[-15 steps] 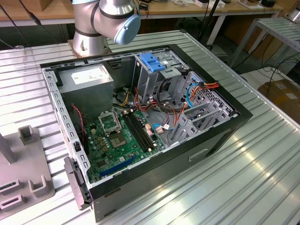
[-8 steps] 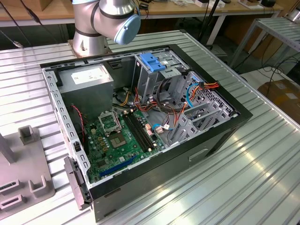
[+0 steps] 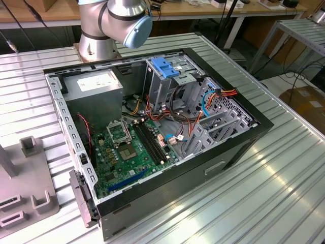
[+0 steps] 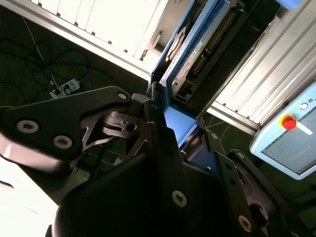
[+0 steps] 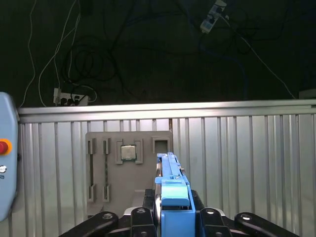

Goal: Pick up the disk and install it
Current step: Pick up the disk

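Note:
In both wrist views my gripper (image 5: 170, 205) (image 4: 170, 123) is shut on the disk (image 5: 170, 180) (image 4: 190, 54). The disk is a flat metal drive in blue plastic rails, seen edge-on and sticking out beyond the black fingers (image 4: 148, 116). In the first wrist view it hangs above the ribbed metal table (image 5: 247, 158), near a grey holder plate (image 5: 129, 170). In the exterior view the open computer case (image 3: 238, 147) lies on the table, with a metal drive cage (image 3: 170, 84) at its back.
A blue latch (image 3: 165, 68) tops the drive cage and a grey power supply box (image 3: 94, 86) sits beside it. The arm's base (image 3: 114, 23) stands behind the case. A pale-blue control pendant (image 4: 291, 136) with a red button lies nearby. Cables lie on the dark floor (image 5: 148, 49).

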`<state>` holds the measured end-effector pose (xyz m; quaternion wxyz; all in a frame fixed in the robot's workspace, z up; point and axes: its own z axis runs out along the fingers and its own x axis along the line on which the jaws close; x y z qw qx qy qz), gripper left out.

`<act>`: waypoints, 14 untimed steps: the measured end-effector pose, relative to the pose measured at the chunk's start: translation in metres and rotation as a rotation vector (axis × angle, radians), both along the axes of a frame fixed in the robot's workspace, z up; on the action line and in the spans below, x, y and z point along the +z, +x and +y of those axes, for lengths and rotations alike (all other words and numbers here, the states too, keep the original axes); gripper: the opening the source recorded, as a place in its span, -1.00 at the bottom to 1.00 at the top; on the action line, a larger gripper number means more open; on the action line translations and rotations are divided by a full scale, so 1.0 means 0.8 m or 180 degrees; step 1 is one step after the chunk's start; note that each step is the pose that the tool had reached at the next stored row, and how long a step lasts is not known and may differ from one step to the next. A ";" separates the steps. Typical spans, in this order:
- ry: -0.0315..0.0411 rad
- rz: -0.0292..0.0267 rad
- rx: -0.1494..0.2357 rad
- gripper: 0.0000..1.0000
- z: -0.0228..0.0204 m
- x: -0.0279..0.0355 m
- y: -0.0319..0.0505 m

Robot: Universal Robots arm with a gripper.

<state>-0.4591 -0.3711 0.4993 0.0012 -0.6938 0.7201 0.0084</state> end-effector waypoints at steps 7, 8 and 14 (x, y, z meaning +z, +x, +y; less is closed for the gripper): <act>0.0000 0.0000 0.0000 -0.26 0.0000 0.0001 0.004; 0.0000 0.0000 0.0000 -0.26 0.0000 0.0001 0.005; 0.0000 0.0000 0.0000 -0.26 0.0000 0.0001 0.012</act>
